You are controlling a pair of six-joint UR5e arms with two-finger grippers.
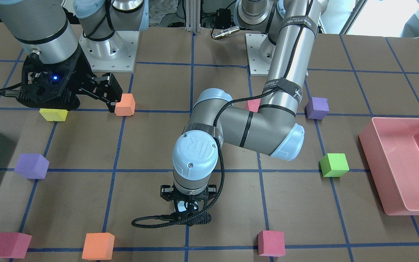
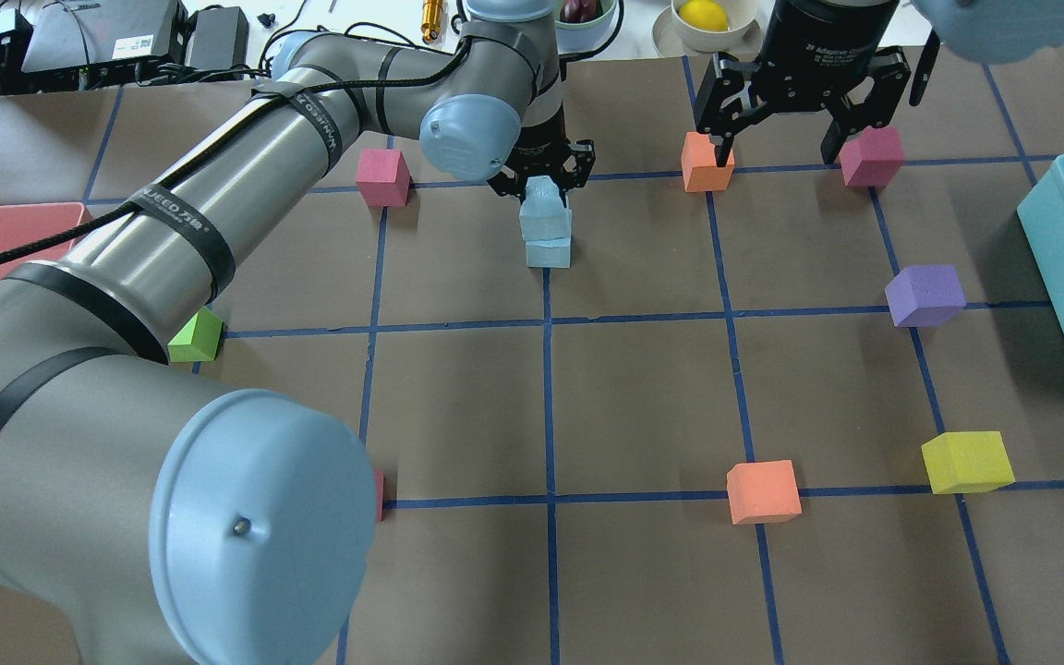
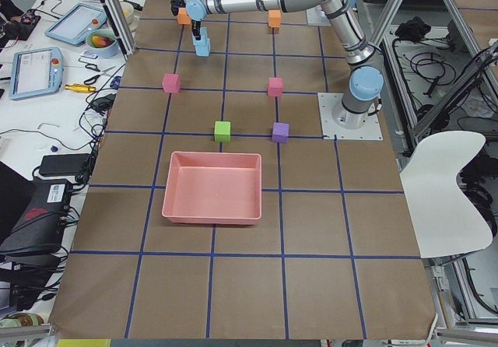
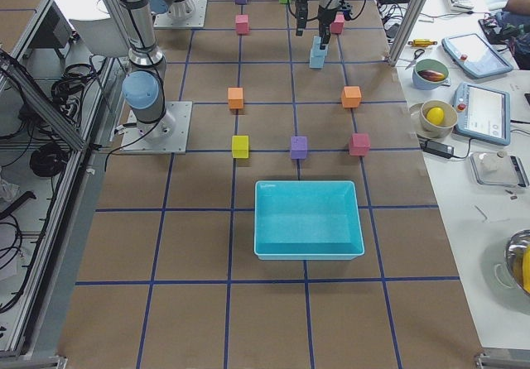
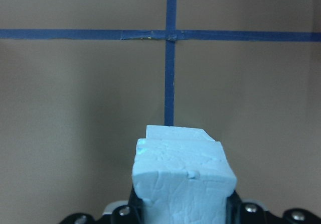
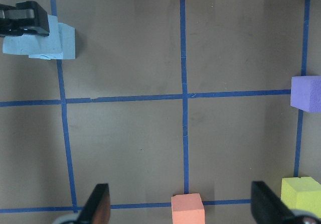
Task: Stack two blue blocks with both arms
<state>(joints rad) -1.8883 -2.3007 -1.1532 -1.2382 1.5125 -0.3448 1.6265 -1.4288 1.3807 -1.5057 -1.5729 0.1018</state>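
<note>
Two pale blue blocks stand stacked on a tape line at the table's far side, the upper blue block (image 2: 545, 205) slightly offset on the lower blue block (image 2: 550, 252). My left gripper (image 2: 542, 185) points down and is shut on the upper block (image 5: 183, 184), with the lower block's edge (image 5: 175, 132) showing beyond it. In the front-facing view the left gripper (image 1: 187, 214) hides the stack. The stack also shows in the right wrist view (image 6: 50, 43). My right gripper (image 2: 777, 152) is open and empty, held high over the near row (image 6: 183, 206).
A teal bin (image 2: 1063, 277) is at the right and a pink bin (image 1: 375, 174) at the left. Loose cubes are scattered: orange (image 2: 763, 491), yellow (image 2: 966, 462), purple (image 2: 924, 296), orange (image 2: 706, 164), pink (image 2: 872, 157), pink (image 2: 382, 177), green (image 2: 195, 337).
</note>
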